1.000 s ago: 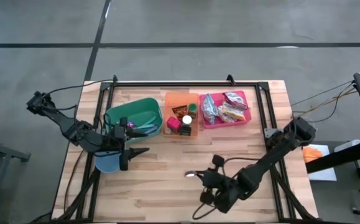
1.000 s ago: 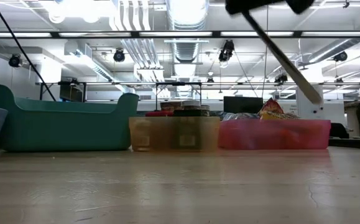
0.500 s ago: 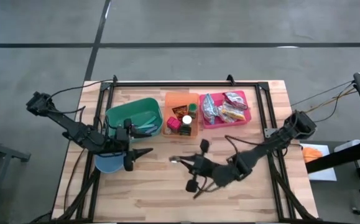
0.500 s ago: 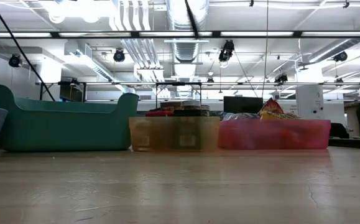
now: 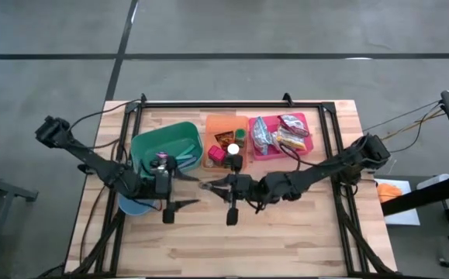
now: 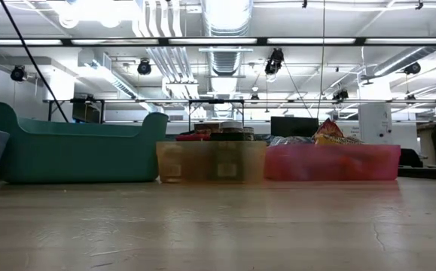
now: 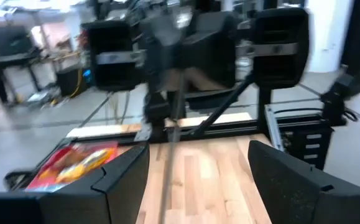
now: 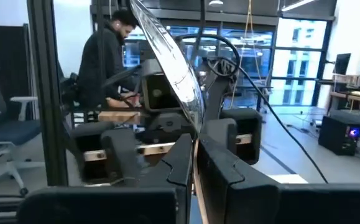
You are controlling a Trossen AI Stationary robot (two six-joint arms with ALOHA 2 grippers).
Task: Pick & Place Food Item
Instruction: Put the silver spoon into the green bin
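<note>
Right jaws are clamped together on a clear packet (image 8: 170, 68), above the desk (image 5: 286, 232) at 6 o'clock of the orange bin (image 5: 226, 118). Left jaws stand apart at the packet's 9 o'clock. It looks light, floppy and slippery, best pinched at the flat edge.

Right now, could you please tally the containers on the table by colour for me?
Green bin: 1
Orange bin: 1
Pink bin: 1
Blue bowl: 1
Total: 4
</note>
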